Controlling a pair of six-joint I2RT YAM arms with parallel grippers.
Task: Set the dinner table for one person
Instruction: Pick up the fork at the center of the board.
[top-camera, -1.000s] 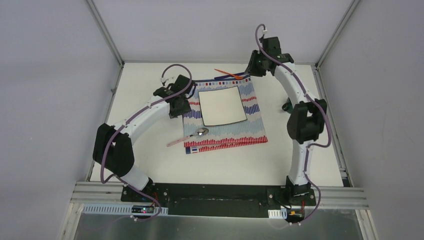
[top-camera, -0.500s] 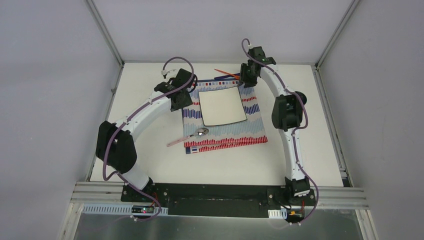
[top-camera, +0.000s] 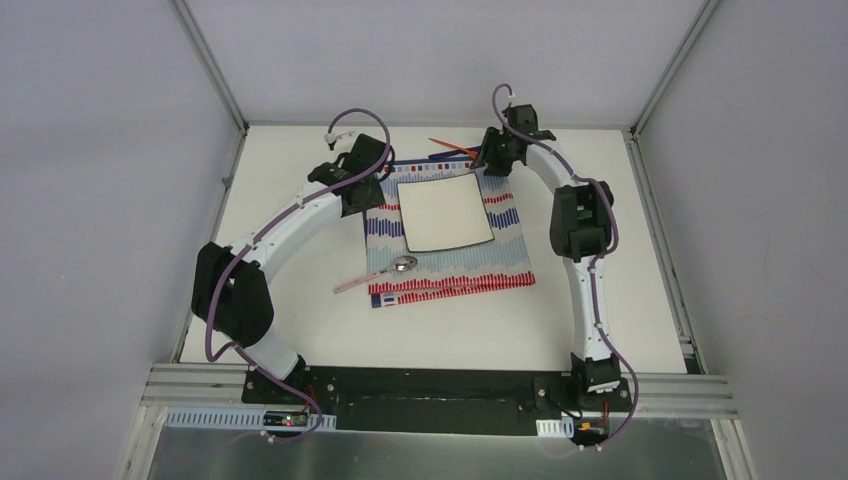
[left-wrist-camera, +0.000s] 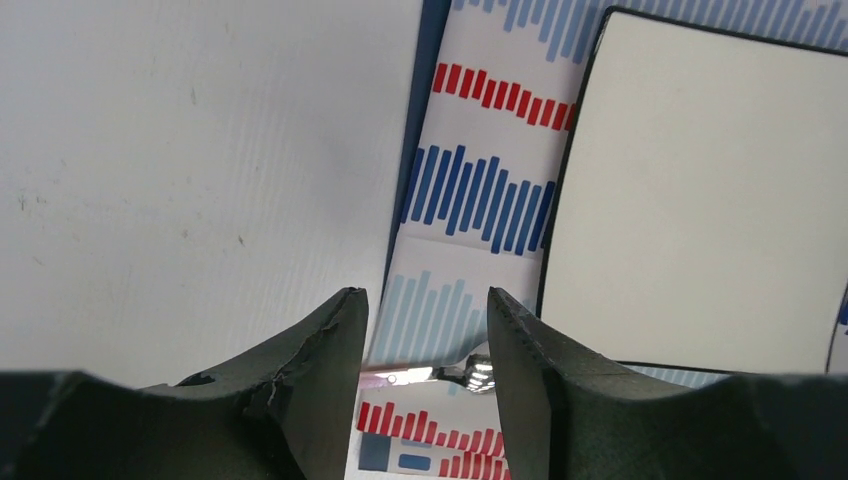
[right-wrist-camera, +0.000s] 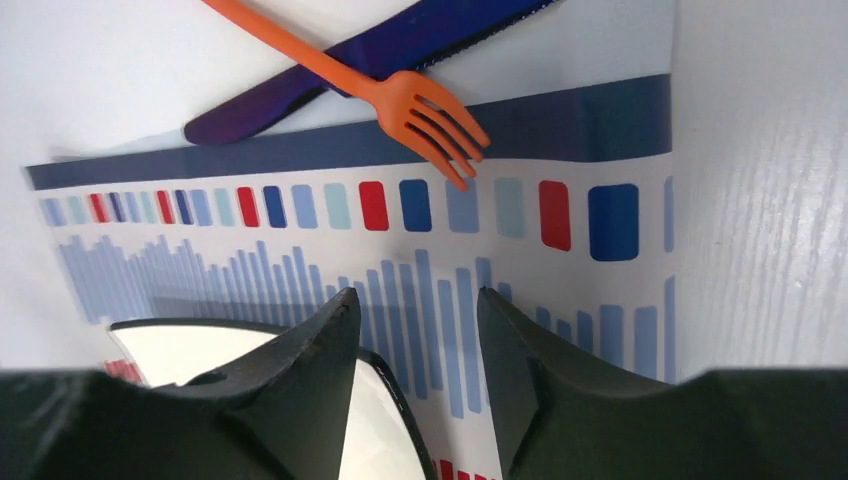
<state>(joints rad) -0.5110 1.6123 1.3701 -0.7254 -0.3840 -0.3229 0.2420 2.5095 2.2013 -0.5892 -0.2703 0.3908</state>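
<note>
Underlying left end effector (left-wrist-camera: 425, 305): dinner table (left-wrist-camera: 150, 150)

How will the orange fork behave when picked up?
The fork looks like thin plastic, so it is probably light and slightly bendy. It lies crossed over the knife, so it may rock or slide when nudged.

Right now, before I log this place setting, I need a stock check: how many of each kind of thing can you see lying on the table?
Striped cloth: 1
White square plate: 1
Spoon: 1
Orange fork: 1
Dark blue knife: 1
Dark cup: 1
Total: 6
</note>
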